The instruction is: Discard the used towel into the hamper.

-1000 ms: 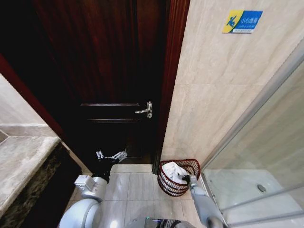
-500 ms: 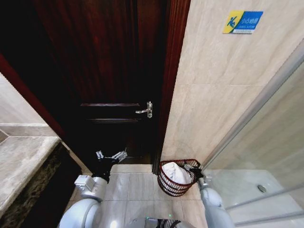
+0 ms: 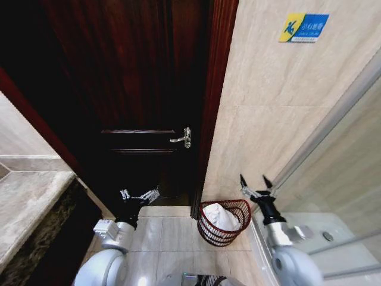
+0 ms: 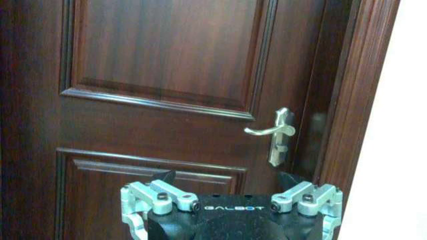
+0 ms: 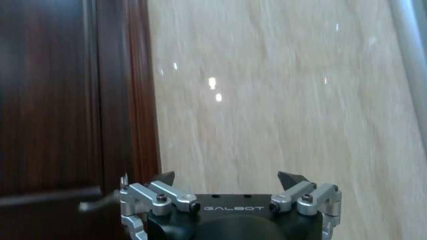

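White towel (image 3: 222, 217) lies in the hamper (image 3: 224, 229); right gripper (image 3: 255, 183), spread and empty, above it. Job looks done.

— What are you counting down there?
— One hamper (image 3: 224, 222) holding one white towel (image 3: 221, 217), and two grippers: the left gripper (image 3: 139, 195) and the right gripper (image 3: 256, 183), both spread wide.
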